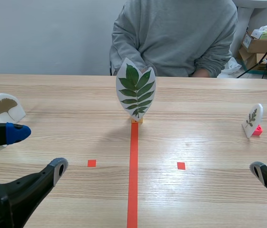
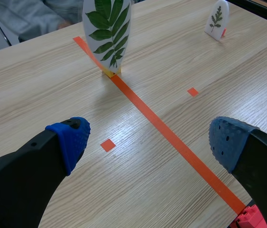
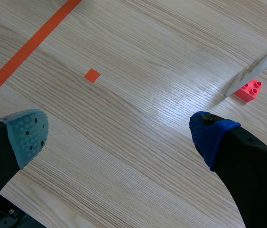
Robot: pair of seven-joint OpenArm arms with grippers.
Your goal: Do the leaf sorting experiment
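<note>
Standing upright on a yellow block [image 1: 136,120], one large leaf card [image 1: 135,92] is in the middle of the table [image 1: 209,95], at the far end of the orange tape line [image 1: 133,175]. One small leaf card [image 1: 253,119] stands on a red block [image 1: 257,129] near the right edge; two more cards [image 1: 6,107] stand at the left edge. The left gripper [image 2: 150,142] and the right gripper [image 3: 119,134] hover low, fingers wide apart, holding nothing, with bare wood ahead.

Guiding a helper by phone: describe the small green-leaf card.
From the orange tape line down the table's middle, look toward the right edge. The small leaf card stands there on a pink-red brick, unlike the large yellow-based card on the line.
</note>
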